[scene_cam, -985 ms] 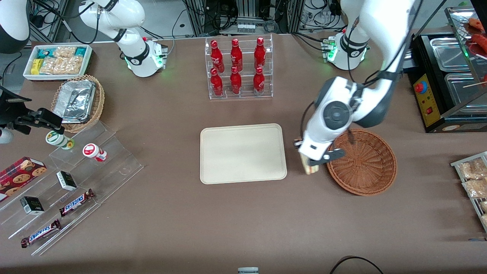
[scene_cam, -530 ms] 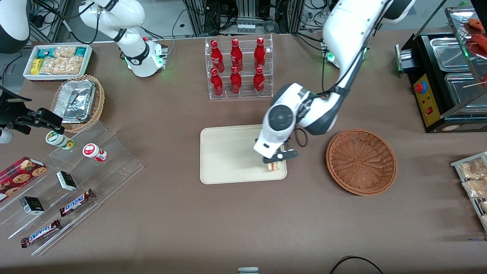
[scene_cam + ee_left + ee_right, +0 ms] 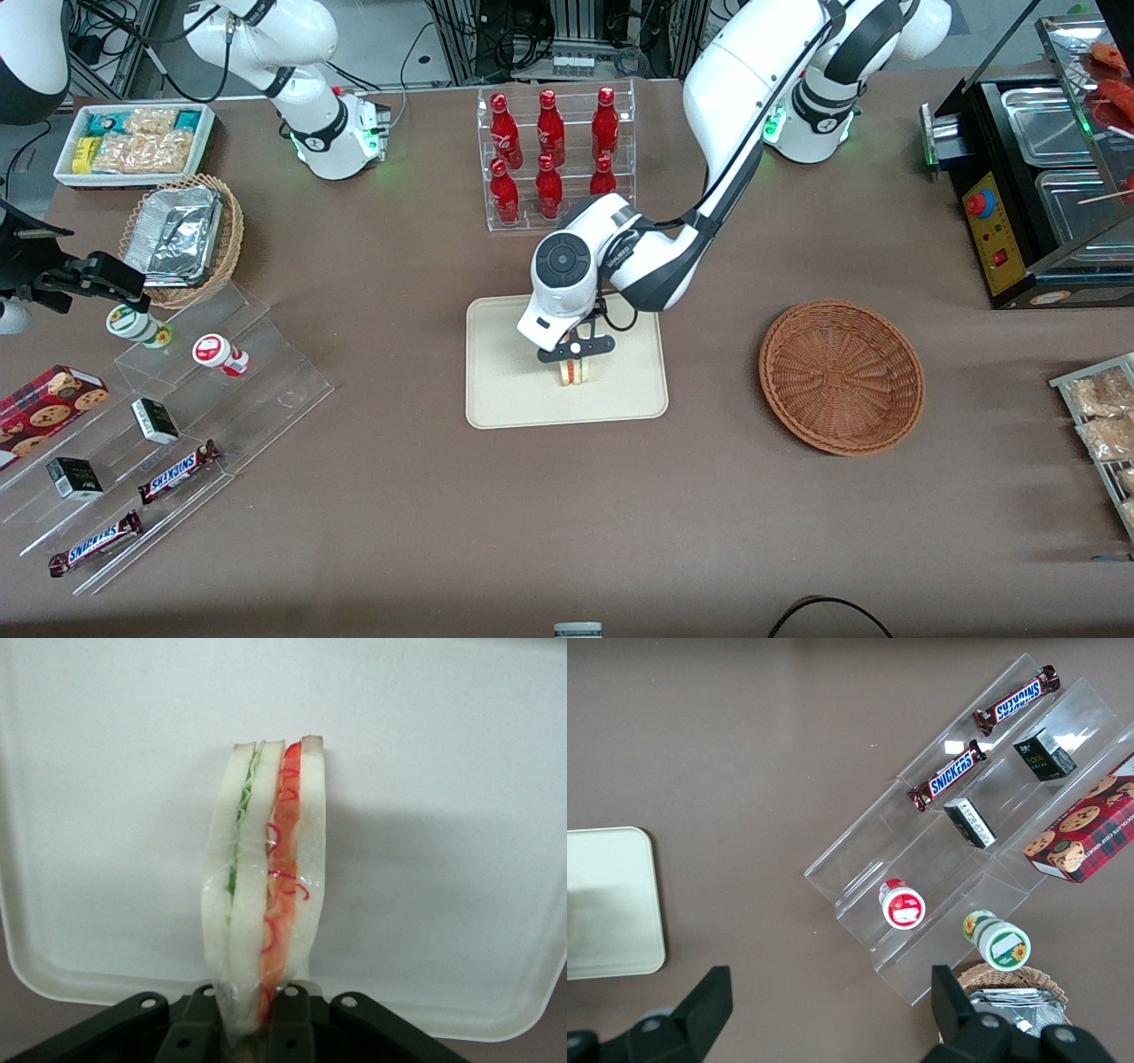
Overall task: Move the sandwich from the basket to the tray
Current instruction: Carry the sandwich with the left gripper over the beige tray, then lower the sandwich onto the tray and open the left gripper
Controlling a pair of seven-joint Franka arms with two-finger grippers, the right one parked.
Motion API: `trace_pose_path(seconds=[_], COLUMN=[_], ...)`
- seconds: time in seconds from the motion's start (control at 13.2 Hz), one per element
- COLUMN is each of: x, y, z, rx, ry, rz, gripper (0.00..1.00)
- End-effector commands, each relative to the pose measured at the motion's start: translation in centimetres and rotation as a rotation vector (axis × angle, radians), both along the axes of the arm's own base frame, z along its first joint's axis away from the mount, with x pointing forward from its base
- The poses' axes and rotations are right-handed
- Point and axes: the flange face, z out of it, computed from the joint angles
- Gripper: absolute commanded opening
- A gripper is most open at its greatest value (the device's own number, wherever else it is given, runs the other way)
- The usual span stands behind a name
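My gripper (image 3: 576, 353) hangs over the cream-beige tray (image 3: 505, 390), shut on the sandwich (image 3: 575, 371), a wrapped wedge of pale bread. In the left wrist view the sandwich (image 3: 266, 895) stands on edge between the black fingers (image 3: 295, 1028), red and green filling showing, with the tray (image 3: 443, 815) right under it. Whether the sandwich touches the tray I cannot tell. The reddish-brown woven basket (image 3: 842, 376) sits empty on the table toward the working arm's end, apart from the tray.
A clear rack of red bottles (image 3: 554, 159) stands farther from the front camera than the tray. Toward the parked arm's end are a clear stepped shelf (image 3: 177, 425) with snacks, a foil-container wicker basket (image 3: 182, 237) and a white snack bin (image 3: 133, 142). A black warmer (image 3: 1036, 195) stands near the working arm.
My gripper carried the sandwich from beside the basket's rim over the tray's edge and on to the tray's middle. The basket has stayed where it was.
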Motion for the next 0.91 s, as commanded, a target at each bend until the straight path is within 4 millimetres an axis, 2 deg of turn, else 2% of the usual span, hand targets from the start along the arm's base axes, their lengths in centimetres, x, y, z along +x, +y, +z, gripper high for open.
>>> trace_pose_path(seconds=[0.0,0.45,0.61,0.83], x=[0.4,0.8,0.9,1.1], y=[-0.6,-0.3,0.0,0.2], z=[-0.1,-0.3,-1.5,-1.8], rx=[0.011,0.042,0.069,0.075], ry=[-0.031,-0.056,-0.065,-0.065], rz=[0.014,0.06,0.073,0.093], gripper=[0.0,0.0,0.0,0.0])
